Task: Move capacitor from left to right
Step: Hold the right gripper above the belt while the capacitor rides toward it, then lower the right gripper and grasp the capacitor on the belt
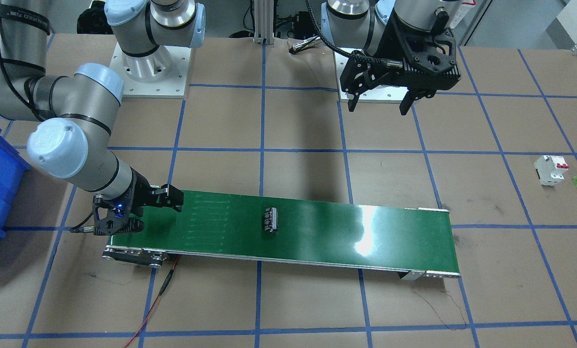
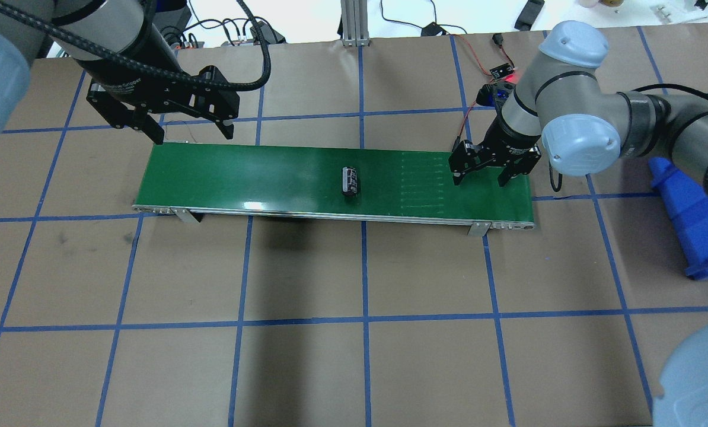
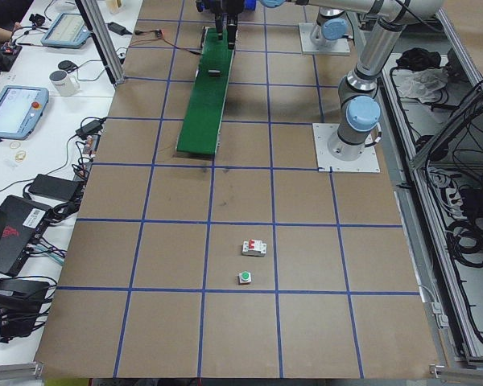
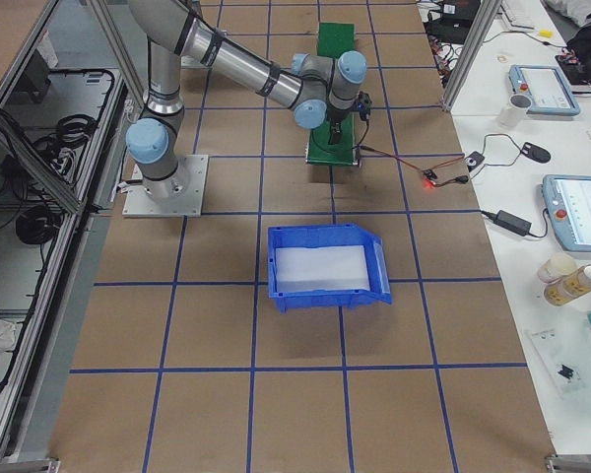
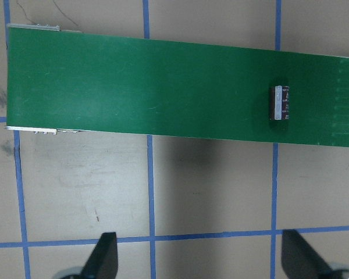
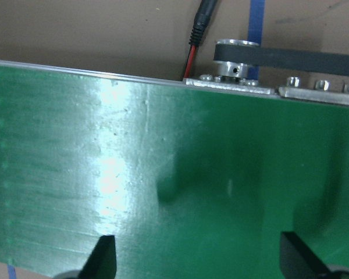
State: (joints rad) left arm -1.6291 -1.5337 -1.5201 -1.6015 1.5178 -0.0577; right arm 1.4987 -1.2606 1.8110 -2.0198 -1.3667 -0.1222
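The left gripper [image 2: 194, 136] hangs high above the bench, just off the near edge of the green conveyor belt [image 2: 259, 178]. Its jaws are spread wide, with nothing between them and nothing touched. The right gripper [image 2: 480, 181] sits low over the belt's right end, jaws also spread apart. Its wrist view shows only bare green belt between the fingertips [image 6: 102, 256], and whether they touch the surface cannot be told.

The capacitor [image 2: 350, 181] lies on its side across the belt at about mid-length, well apart from both grippers.

White lettering runs along the left gripper's black body. Only the word "Gripper" seems legible there. The capacitor's silvery stripe markings are too small to read. The belt rests on the brown bench [image 2: 330, 356], which is gridded with blue tape.
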